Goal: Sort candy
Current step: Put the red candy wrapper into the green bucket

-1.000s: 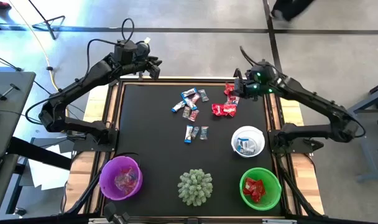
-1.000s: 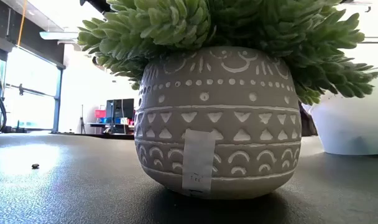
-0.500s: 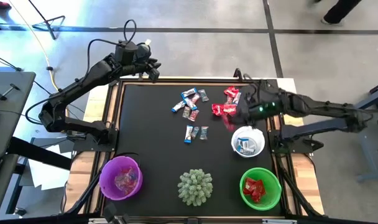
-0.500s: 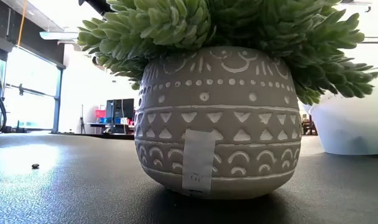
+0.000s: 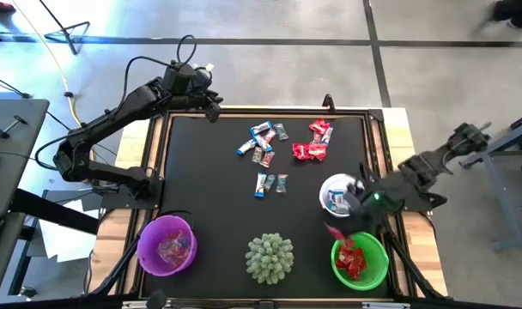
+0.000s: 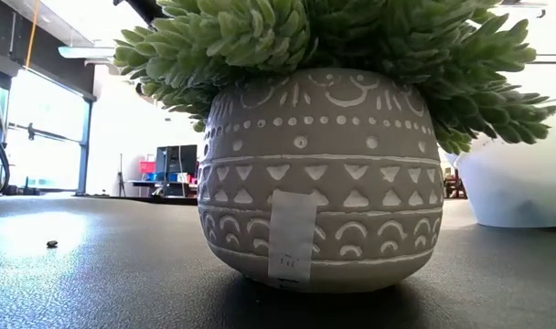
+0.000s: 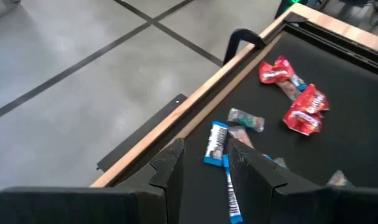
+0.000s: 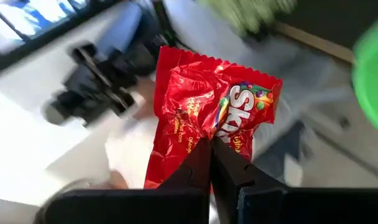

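Pinched tight between your right gripper's (image 8: 209, 163) two fingers is one red candy packet (image 8: 211, 112), and it hangs from them with its long side pointing away from the wrist. You can see from above that this gripper (image 5: 351, 221) is between the white bowl (image 5: 328, 188) and the green bowl (image 5: 379, 268), right by the green one's rim. Red sweets already lie in the green bowl, so I think the packet belongs there and only needs to go a little farther over the rim. Your left gripper (image 5: 211, 97) waits at the far left corner of the table (image 5: 201, 189), with its fingers (image 7: 171, 169) a little apart and holding nothing. The loose candy (image 5: 263, 143) lies near the far edge, closer to your left arm. The right wrist view best shows the grip on the packet. The low view shows the plant pot (image 6: 313, 174) and part of a white bowl, no arms at all. The purple bowl (image 5: 145, 247) sits at the near left.
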Controlling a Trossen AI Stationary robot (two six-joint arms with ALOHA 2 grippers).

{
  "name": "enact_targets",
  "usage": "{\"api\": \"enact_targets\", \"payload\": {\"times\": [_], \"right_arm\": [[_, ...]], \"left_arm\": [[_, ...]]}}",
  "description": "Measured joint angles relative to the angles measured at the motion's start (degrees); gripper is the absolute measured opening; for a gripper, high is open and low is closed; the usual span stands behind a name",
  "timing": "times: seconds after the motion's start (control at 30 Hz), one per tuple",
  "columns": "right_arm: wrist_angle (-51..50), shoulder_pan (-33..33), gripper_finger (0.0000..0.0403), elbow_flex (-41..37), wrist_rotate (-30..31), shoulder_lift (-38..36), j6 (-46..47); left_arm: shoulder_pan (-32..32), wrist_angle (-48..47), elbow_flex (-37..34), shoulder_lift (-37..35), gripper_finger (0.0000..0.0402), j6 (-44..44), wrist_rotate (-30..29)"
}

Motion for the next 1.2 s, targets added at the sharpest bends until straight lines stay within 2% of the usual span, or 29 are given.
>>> {"api": "enact_targets", "payload": {"times": [0.17,0.33,0.47,0.7,1.0,1.2], "right_arm": [[-1.3,11.5,0.0000,0.0,2.9,2.2,10.0],[-5.7,18.1,0.0000,0.0,7.3,4.5,13.5],[-8.8,19.5,0.0000,0.0,8.8,5.4,13.4],[-13.9,20.3,0.0000,0.0,5.6,5.7,13.1],[-15.3,20.3,0.0001,0.0,4.9,5.7,7.5],[-19.6,20.3,0.0001,0.0,4.9,5.7,5.0]], "left_arm": [[-2.8,0.0,0.0,0.0,0.0106,-1.5,0.0],[-5.8,0.0,0.0,0.0,0.0106,-1.6,0.0],[-7.7,0.1,0.0,0.0,0.0106,-2.4,0.0],[-10.5,0.2,0.0,0.0,0.0106,-4.5,0.0],[-13.2,0.2,0.0,0.0,0.0106,-4.5,-0.2],[-13.4,0.2,0.0,0.0,0.0106,-4.5,-0.3]]}}
